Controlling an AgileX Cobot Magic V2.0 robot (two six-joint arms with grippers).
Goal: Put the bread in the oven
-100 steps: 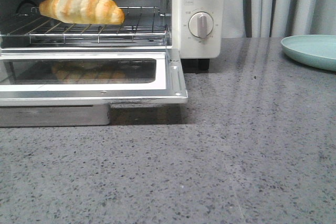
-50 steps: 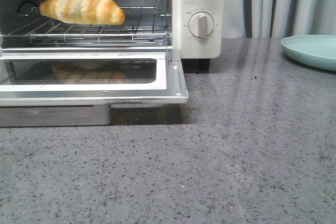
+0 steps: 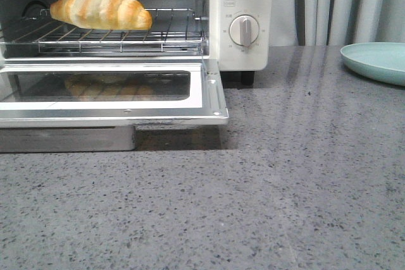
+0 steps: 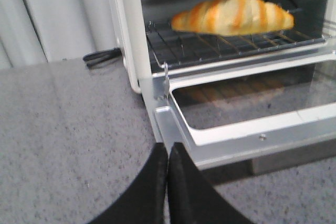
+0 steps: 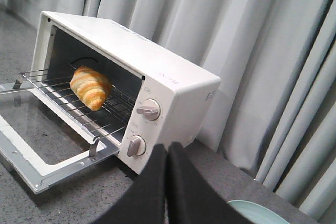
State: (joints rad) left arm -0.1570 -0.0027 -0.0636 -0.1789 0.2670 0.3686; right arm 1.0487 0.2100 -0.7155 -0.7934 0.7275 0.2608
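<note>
The bread [image 3: 101,6], a golden-brown roll with cream bands, lies on the wire rack [image 3: 120,35] inside the white oven [image 3: 240,49]. The glass door [image 3: 114,96] is dropped open and flat. The bread also shows in the left wrist view [image 4: 233,14] and the right wrist view [image 5: 90,87]. My left gripper [image 4: 168,148] is shut and empty, low over the counter by the door's near corner. My right gripper [image 5: 167,148] is shut and empty, off the oven's knob side. Neither gripper shows in the front view.
A pale green plate [image 3: 376,61] sits at the right back of the grey speckled counter [image 3: 285,188]; it also shows in the right wrist view [image 5: 257,214]. Grey curtains [image 5: 252,51] hang behind. Round cream knobs [image 3: 243,30] are on the oven's right panel. A black cord [image 4: 102,56] lies beside the oven.
The front view has shifted very slightly; the oven and bread sit a few pixels to the right. Nothing in the scene has moved.
</note>
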